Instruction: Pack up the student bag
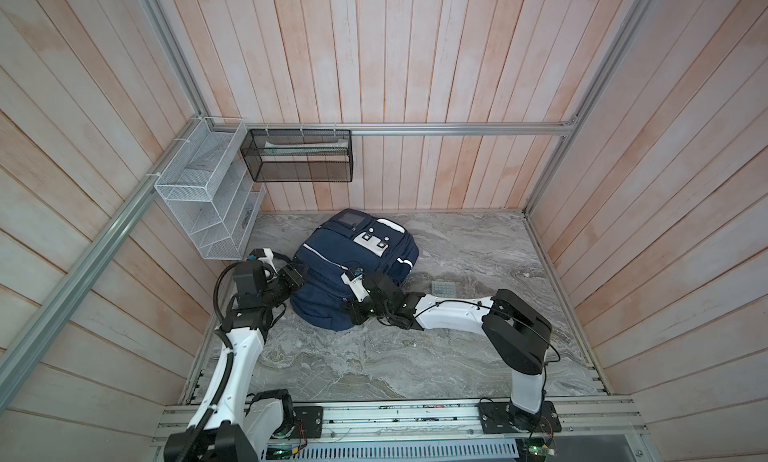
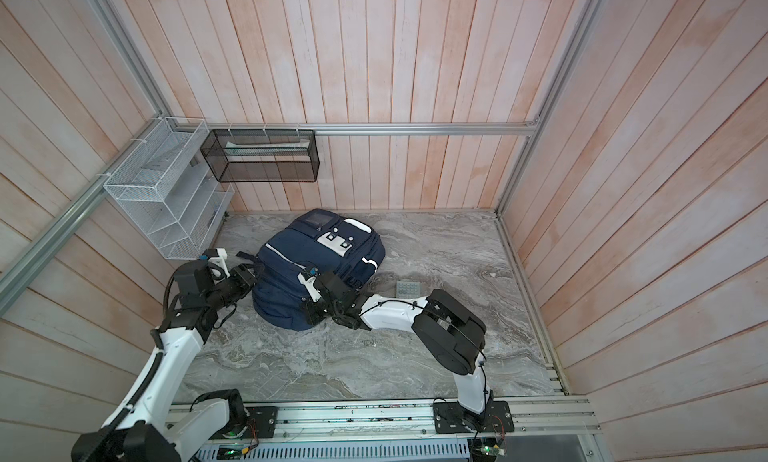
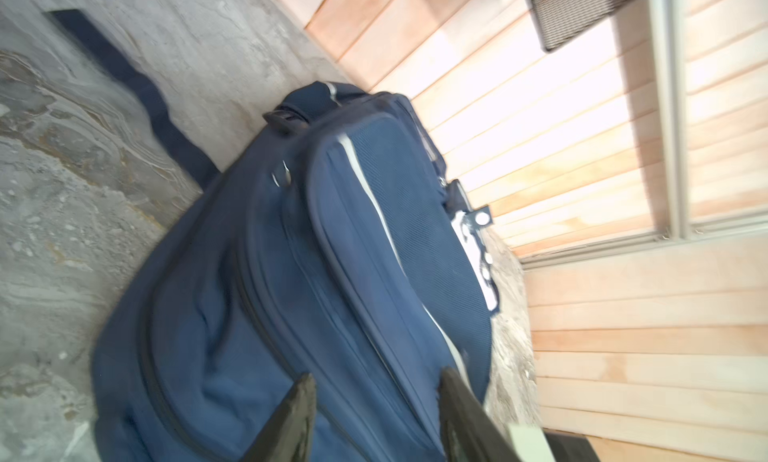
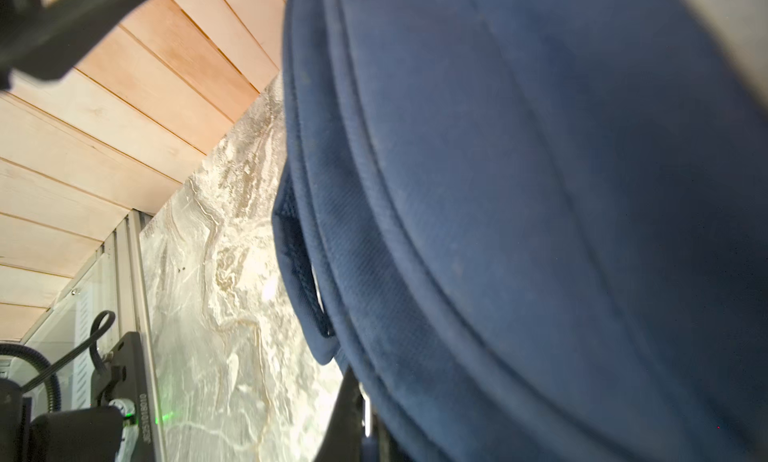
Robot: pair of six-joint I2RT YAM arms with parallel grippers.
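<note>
In both top views the bag (image 1: 353, 264) (image 2: 320, 260) lies front-up at the back left of the table (image 1: 457, 356), its top toward the near rail. The left gripper (image 1: 292, 275) (image 2: 249, 280) is at the bag's left edge, and the right gripper (image 1: 354, 313) (image 2: 310, 314) is pressed to its near right side. A small grey keypad (image 1: 444, 289) lies just right of the bag. A white rack (image 1: 199, 198) and a black basket (image 1: 297, 156) hang on the walls. In the left wrist view the left gripper (image 3: 378, 374) stands apart, holding nothing, with the bag (image 3: 291, 272) just beyond and a strap (image 3: 137, 85) trailing on the table. In the right wrist view one finger (image 4: 345, 418) touches the bag (image 4: 540, 231). The jaws are closed, but whether they pinch anything I cannot tell.
</note>
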